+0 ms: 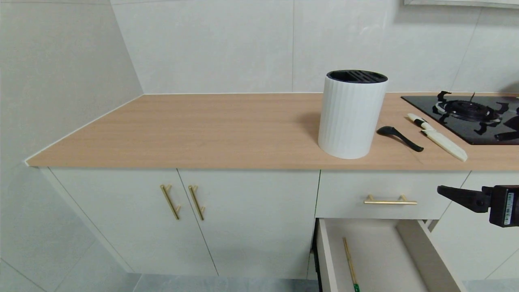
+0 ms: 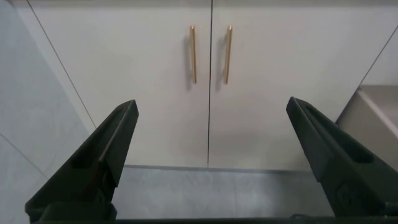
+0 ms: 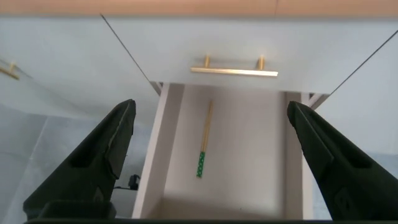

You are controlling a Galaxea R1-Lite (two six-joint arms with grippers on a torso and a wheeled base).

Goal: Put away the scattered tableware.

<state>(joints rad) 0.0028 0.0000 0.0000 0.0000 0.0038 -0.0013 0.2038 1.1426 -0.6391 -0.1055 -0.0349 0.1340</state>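
A wooden counter (image 1: 202,129) runs along the tiled wall. Beneath it, a drawer (image 1: 421,259) stands pulled out. A white ribbed holder (image 1: 352,114) stands on the counter beside the hob (image 1: 466,115). The right gripper (image 3: 210,107) hangs over the drawer and the left gripper (image 2: 211,104) faces the cabinet doors (image 2: 155,93), both with jaws spread. A pale knife (image 1: 438,137) and a black spoon (image 1: 399,138) lie between holder and hob. A green-tipped chopstick (image 3: 205,140) lies inside the drawer.

Tile wall (image 1: 211,44), wood ctr (image 1: 194,129), wht cabs (image 1: 251,219).
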